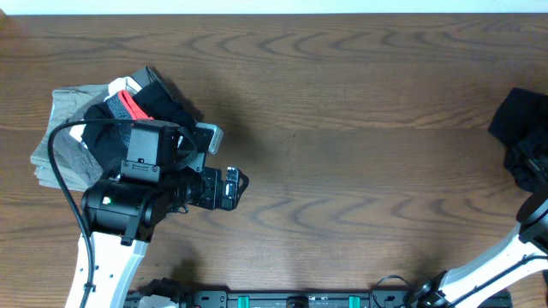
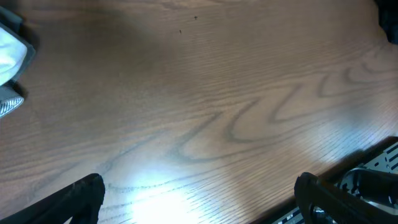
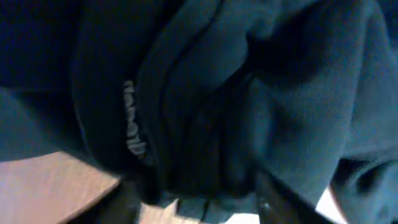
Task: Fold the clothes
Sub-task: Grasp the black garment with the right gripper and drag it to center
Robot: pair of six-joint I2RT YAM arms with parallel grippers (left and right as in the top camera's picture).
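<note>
Black T-shirt (image 3: 261,87) bunched, creased, white logo (image 3: 134,121) showing; right gripper (image 3: 198,198) hold unclear; left gripper (image 2: 199,196) spread wide

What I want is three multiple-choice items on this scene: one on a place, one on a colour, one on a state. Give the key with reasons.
1. Where does the black T-shirt lie on the table?
A. At its right edge.
B. In the middle.
C. At the near edge, centre.

2. What colour is the logo print on it?
A. Red.
B. White.
C. Yellow.

3. How is the left gripper?
A. Shut on the T-shirt.
B. Open over bare wood.
C. Shut on nothing.

Key:
1 A: the overhead view shows the bunched dark fabric at the right edge.
2 B: the right wrist view shows white letters on the black cloth.
3 B: the left wrist view shows its fingers far apart with only wood between them.
</note>
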